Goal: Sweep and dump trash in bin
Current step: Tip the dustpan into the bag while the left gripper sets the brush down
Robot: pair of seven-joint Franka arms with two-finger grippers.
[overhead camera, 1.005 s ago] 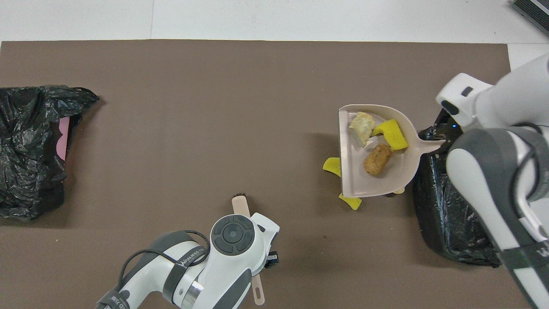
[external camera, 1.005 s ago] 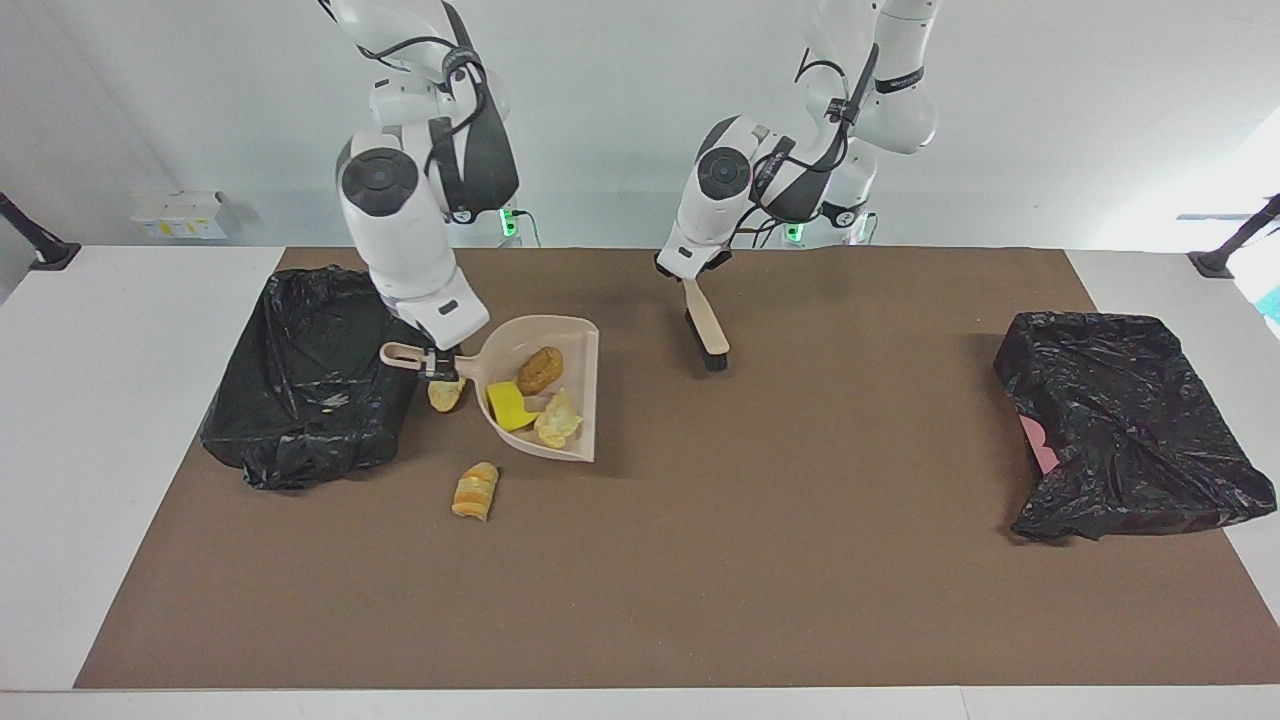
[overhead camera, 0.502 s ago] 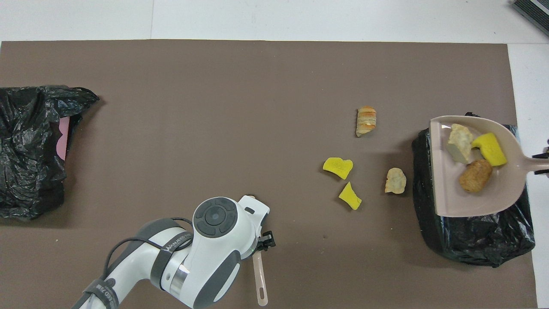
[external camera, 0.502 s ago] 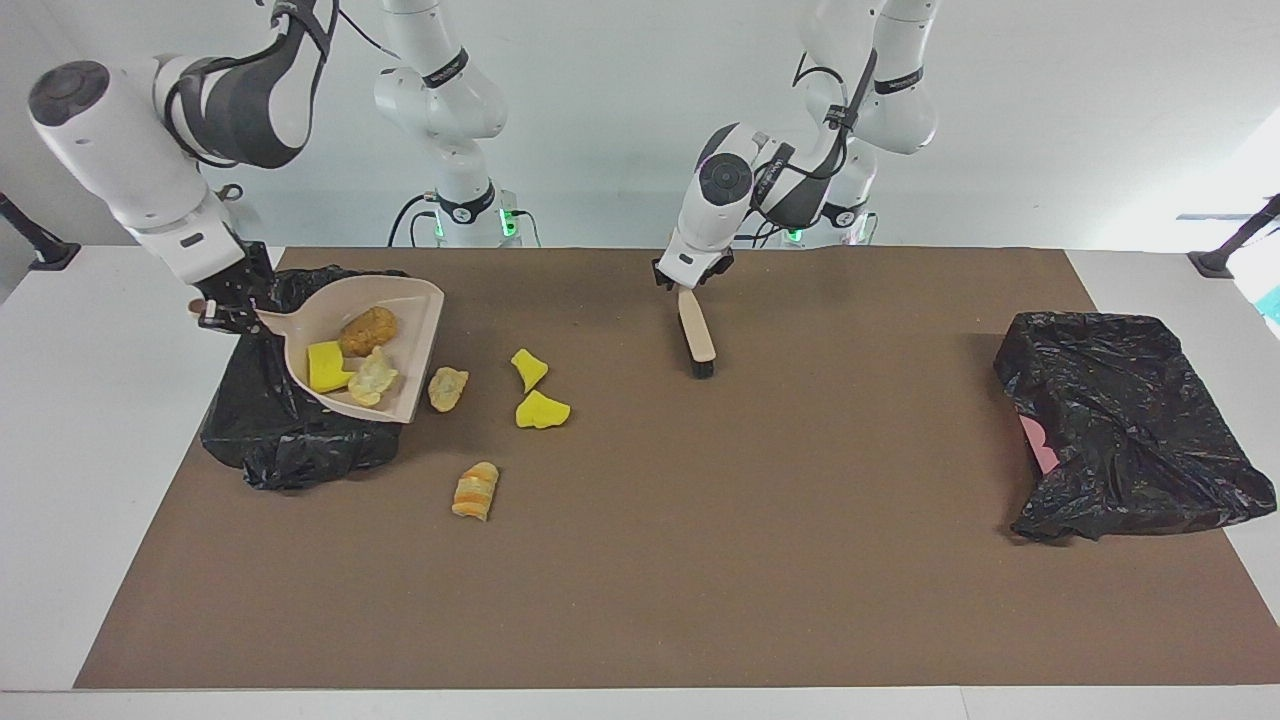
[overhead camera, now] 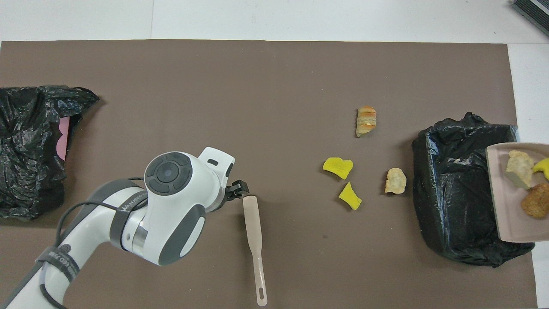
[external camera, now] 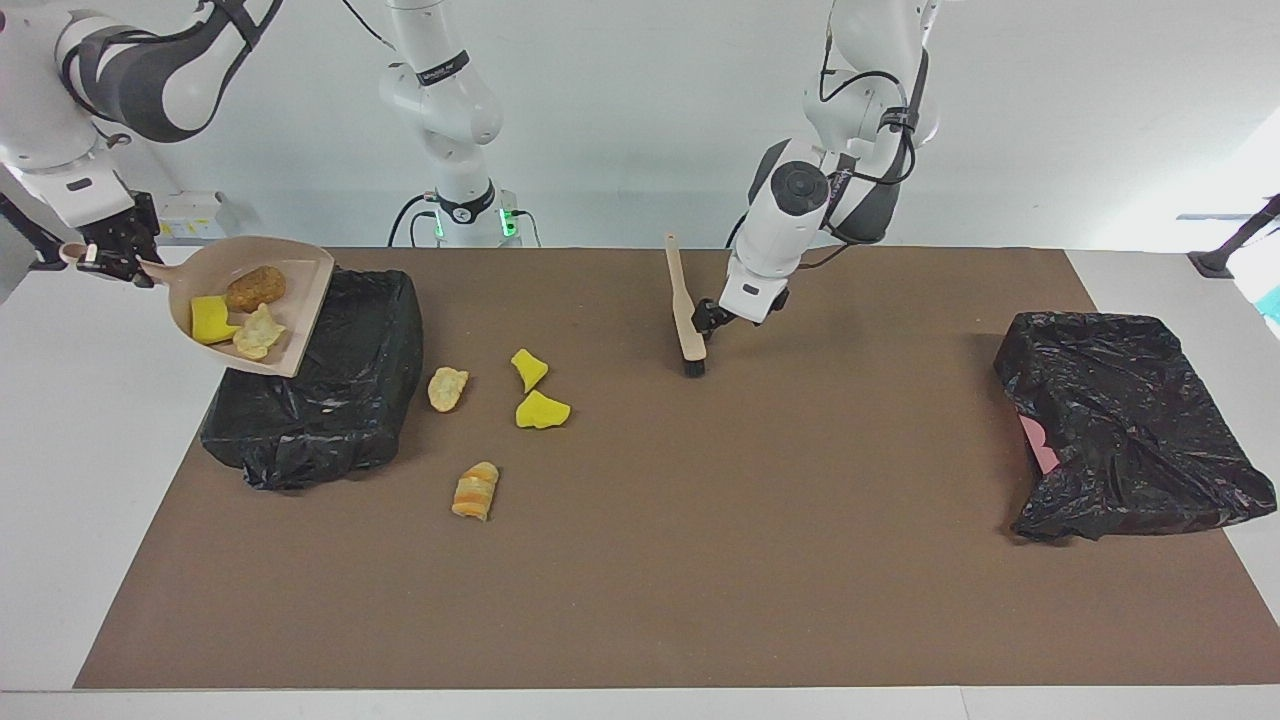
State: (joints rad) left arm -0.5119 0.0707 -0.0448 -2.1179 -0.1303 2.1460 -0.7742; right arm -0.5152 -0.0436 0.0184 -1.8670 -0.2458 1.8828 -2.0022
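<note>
My right gripper (external camera: 100, 256) is shut on the handle of the beige dustpan (external camera: 290, 300), held tilted in the air over the outer rim of the black-lined bin (external camera: 330, 390). In the pan lie three pieces of trash: a brown one (external camera: 255, 287), a yellow one (external camera: 210, 318) and a pale one (external camera: 258, 332). On the mat beside the bin lie a tan scrap (external camera: 447, 388), two yellow chunks (external camera: 529, 368) (external camera: 542, 411) and an orange-striped piece (external camera: 475, 490). The beige brush (external camera: 685, 310) rests on the mat, and my left gripper (external camera: 708, 318) stands open beside its head.
A second black bag (external camera: 1120, 420) with something pink showing lies at the left arm's end of the brown mat (external camera: 700, 560). The brush handle (overhead camera: 256, 257) points toward the robots. White table borders the mat at both ends.
The right arm lifted the loaded dustpan off the mat and carried it over the bin, uncovering two yellow chunks. The left gripper let go of the brush and now stands beside its head.
</note>
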